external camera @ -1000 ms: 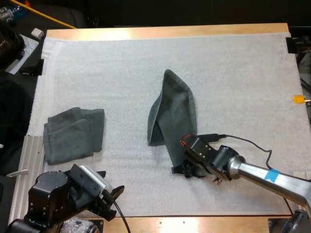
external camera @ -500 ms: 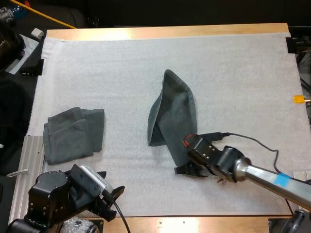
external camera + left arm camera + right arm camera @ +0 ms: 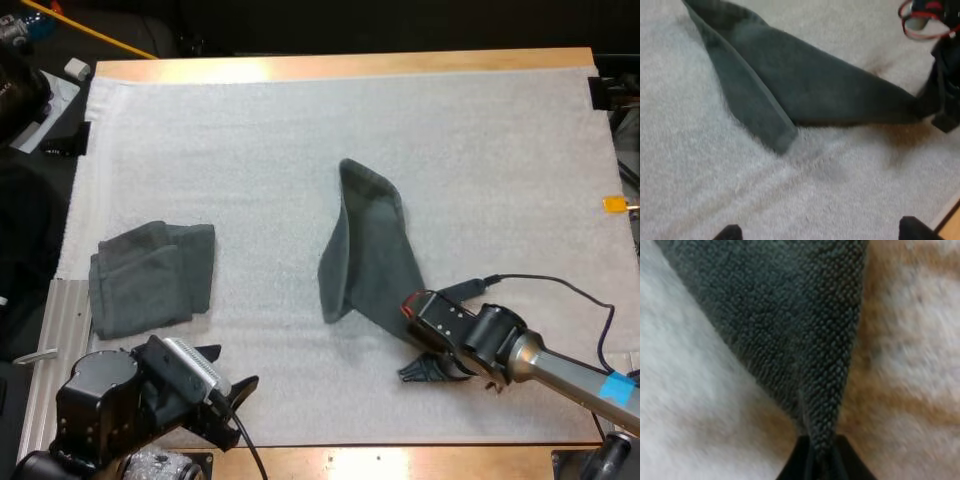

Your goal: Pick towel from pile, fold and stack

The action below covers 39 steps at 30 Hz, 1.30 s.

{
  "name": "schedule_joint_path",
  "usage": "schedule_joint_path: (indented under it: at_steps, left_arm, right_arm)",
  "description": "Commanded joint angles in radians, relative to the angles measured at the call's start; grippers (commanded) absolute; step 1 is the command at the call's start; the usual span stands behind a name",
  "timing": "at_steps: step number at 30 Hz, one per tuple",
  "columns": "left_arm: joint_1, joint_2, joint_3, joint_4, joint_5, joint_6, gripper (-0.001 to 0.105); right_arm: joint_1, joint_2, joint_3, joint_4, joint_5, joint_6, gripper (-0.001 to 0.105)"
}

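Well right of folded stack (image 3: 150, 275): right gripper (image 3: 422, 366) clamped on towel (image 3: 370, 250) corner, best pulled low and even so it spreads flat.

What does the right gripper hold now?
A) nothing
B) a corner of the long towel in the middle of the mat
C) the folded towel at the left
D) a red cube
B: the right gripper is shut on the long towel, pinching its near corner.

One folded towel (image 3: 150, 275), one stretched towel (image 3: 372, 245)
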Motion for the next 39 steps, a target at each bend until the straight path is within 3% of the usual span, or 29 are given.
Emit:
schedule_joint_path:
  at_steps: [1, 9, 16, 18, 22, 31, 39]
  left_arm:
    - [-0.009, 0.009, -0.001, -0.042, 0.008, -0.010, 0.061]
    - [-0.021, 0.095, 0.006, -0.129, 0.035, -0.021, 0.061]
    - [-0.028, 0.359, 0.001, -0.231, 0.092, -0.043, 0.061]
    - [-0.036, 0.315, 0.000, -0.217, 0.085, -0.031, 0.061]
    - [-0.113, 0.437, -0.002, -0.277, 0.096, -0.031, 0.061]
    - [-0.306, 0.697, -0.001, -0.460, 0.003, -0.046, 0.060]
    - [-0.321, 0.892, 0.000, -0.555, -0.064, -0.045, 0.061]
  right_arm:
    - [0.002, -0.019, -0.004, 0.092, 0.017, -0.002, 0.000]
    - [0.002, -0.054, 0.001, 0.111, 0.041, 0.046, 0.000]
    - [0.000, -0.088, 0.012, 0.106, 0.039, 0.094, 0.000]
    - [0.001, -0.082, 0.002, 0.096, 0.042, 0.082, 0.000]
    - [0.002, -0.085, 0.002, 0.096, 0.043, 0.097, 0.000]
    - [0.001, -0.089, 0.003, 0.092, 0.041, 0.111, 0.000]
    - [0.002, -0.089, 0.001, 0.091, 0.039, 0.115, 0.000]
